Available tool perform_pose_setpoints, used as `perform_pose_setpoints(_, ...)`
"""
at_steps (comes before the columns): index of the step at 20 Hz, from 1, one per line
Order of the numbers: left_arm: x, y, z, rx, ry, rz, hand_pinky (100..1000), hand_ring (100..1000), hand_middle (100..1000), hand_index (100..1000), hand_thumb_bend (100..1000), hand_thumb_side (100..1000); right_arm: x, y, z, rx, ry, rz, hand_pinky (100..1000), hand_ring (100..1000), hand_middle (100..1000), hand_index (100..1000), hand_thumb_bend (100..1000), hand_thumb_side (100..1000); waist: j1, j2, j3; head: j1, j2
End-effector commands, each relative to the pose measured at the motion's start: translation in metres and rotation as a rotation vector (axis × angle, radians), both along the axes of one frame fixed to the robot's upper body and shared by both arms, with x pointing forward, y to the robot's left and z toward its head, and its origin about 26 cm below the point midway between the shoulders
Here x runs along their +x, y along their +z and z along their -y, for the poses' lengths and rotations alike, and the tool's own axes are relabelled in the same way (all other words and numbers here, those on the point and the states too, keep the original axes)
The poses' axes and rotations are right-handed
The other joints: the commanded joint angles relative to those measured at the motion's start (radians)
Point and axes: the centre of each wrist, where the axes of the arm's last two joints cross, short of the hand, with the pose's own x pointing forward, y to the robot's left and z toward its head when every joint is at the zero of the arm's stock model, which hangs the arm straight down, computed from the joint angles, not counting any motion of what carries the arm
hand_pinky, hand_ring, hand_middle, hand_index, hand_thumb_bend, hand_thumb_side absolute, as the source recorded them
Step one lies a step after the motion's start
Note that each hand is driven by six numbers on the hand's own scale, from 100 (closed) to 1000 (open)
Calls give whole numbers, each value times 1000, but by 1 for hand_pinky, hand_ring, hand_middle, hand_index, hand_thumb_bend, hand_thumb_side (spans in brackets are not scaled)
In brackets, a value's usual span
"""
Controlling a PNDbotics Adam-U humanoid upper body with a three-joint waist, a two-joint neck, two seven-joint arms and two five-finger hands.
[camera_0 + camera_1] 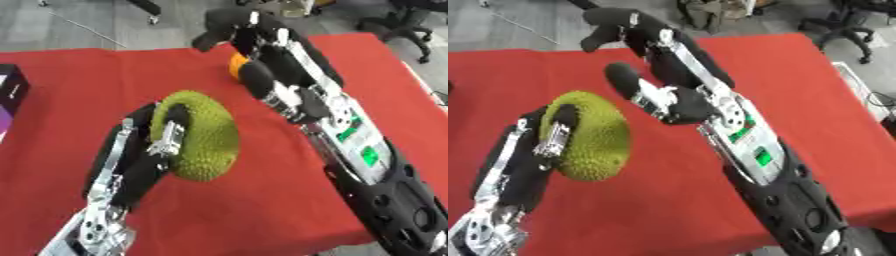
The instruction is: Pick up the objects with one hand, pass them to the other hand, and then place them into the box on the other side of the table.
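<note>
Left robot hand (162, 137) clamped round green spiky fruit (206, 137) above red bench (79, 85); right robot hand (271, 65) open, fingers apart, higher up

Left hand (540, 145) around spiky green fruit (597, 137)

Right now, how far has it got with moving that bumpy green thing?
Picked up: the left hand holds the green fruit off the red table. The right hand is open and higher up, not touching it. Boxing remains. An orange thing still lies on the table.
</note>
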Motion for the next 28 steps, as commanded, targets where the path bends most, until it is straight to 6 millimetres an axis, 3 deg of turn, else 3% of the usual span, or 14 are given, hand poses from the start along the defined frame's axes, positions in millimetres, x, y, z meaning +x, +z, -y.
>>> perform_pose_setpoints(1,2,4,-1,-23,11,18,883,605,569,373,100,458,-3,14,10,65,-22,19,1000,789,675,870,278,643,3,-12,-3,2,2)
perform_pose_setpoints(7,7,6,-9,-39,74,25,884,609,573,375,100,456,-1,19,28,147,-137,12,1000,748,681,875,256,639,7,-14,-8,16,-6)
perform_pose_setpoints(9,9,10,-23,-23,139,35,885,616,585,372,100,451,-1,19,34,161,-174,17,1000,740,680,877,240,633,9,-15,-12,53,-23)
perform_pose_setpoints(11,9,17,-44,26,244,47,883,617,587,360,100,444,-2,17,39,161,-204,26,1000,734,680,878,233,632,12,-17,-17,118,-48)
perform_pose_setpoints(14,17,25,-87,100,487,31,880,621,593,353,100,421,-4,12,44,137,-233,36,1000,735,681,879,228,635,22,-23,-27,248,-89)
perform_pose_setpoints(17,23,35,-136,204,807,-11,872,634,607,345,100,360,-4,6,47,112,-248,33,1000,735,680,881,220,640,30,-30,-38,328,-128)
perform_pose_setpoints(22,44,63,-216,435,1245,-111,858,659,636,359,100,299,-4,-7,51,73,-261,12,1000,733,675,879,201,649,35,-41,-53,368,-173)
perform_pose_setpoints(26,67,69,-286,651,1594,-231,840,707,689,402,100,198,-4,-18,52,23,-247,0,1000,731,669,874,180,664,32,-43,-70,411,-200)
perform_pose_setpoints(28,74,64,-314,765,1732,-307,837,752,750,474,100,144,-4,-22,52,5,-241,-9,1000,730,667,873,172,669,32,-41,-80,434,-208)
